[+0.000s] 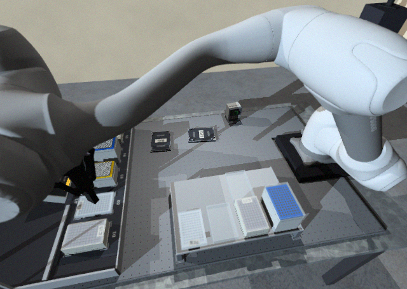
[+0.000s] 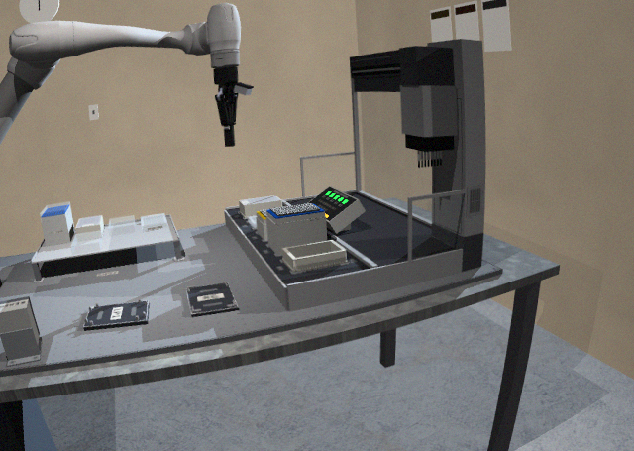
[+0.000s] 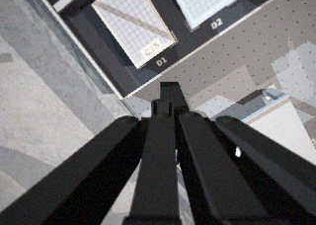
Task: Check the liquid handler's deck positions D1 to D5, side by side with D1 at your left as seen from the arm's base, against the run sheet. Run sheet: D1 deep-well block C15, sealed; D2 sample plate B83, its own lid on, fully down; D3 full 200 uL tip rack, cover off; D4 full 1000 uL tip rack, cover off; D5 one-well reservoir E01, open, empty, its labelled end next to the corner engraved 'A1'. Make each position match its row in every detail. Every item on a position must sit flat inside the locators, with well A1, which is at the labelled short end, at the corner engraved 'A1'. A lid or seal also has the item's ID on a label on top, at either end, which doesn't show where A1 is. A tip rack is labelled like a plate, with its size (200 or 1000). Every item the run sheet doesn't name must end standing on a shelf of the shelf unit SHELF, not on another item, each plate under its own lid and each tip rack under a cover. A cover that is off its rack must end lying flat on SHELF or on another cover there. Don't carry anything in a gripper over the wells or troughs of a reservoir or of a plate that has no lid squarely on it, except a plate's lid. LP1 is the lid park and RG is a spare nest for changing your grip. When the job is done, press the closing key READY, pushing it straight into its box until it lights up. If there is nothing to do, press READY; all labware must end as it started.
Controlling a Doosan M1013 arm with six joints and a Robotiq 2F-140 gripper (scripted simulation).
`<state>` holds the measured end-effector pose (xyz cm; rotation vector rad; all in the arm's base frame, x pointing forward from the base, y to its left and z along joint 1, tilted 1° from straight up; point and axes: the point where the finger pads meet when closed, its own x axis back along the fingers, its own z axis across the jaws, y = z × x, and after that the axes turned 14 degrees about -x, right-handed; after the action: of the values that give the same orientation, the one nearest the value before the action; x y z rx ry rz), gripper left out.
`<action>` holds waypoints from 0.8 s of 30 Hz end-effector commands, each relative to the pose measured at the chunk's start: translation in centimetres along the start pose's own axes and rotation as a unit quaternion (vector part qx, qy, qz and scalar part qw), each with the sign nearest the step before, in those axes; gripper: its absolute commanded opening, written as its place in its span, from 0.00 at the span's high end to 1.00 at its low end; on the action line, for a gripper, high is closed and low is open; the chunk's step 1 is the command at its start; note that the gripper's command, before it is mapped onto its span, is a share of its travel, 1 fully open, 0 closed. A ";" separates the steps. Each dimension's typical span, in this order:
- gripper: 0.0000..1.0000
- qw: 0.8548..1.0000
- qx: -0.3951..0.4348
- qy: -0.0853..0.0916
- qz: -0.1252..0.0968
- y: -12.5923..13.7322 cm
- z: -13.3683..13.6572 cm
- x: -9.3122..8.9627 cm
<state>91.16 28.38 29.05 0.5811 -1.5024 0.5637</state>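
Note:
My gripper (image 2: 229, 138) is shut and empty, hanging high above the table near the deck's D1 end; it also shows in the top view (image 1: 91, 197) and in the wrist view (image 3: 170, 94). The sealed deep-well block C15 (image 3: 132, 25) (image 1: 85, 235) sits at D1. A white plate (image 1: 94, 205) sits at D2. A yellow-framed tip rack (image 1: 104, 171) stands at D3 and a blue-framed tip rack (image 1: 105, 147) at D4, both with cover off. The reservoir (image 2: 313, 256) sits open at D5; the arm hides it in the top view. The READY key box (image 1: 233, 111) stands at the back.
The shelf unit (image 1: 231, 206) holds a blue tip rack (image 1: 283, 207), a grey rack (image 1: 251, 215), a clear cover (image 1: 220, 221) and a white plate (image 1: 192, 228). Two dark nests (image 1: 161, 140) (image 1: 201, 134) lie behind it. The liquid handler's tower (image 2: 440, 129) rises over the deck.

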 end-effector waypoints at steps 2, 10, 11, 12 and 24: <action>0.90 0.999 -0.049 -0.001 0.001 0.0 0.0 0.2; 0.90 0.995 -0.098 -0.001 0.001 1.3 1.5 0.2; 0.90 0.994 -0.108 -0.001 0.001 1.6 1.9 0.2; 0.90 0.993 -0.118 -0.001 0.001 1.9 2.3 0.2; 0.90 0.972 -0.236 -0.001 0.000 5.5 6.4 0.1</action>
<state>83.65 28.18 29.01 0.2571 -1.5585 0.2378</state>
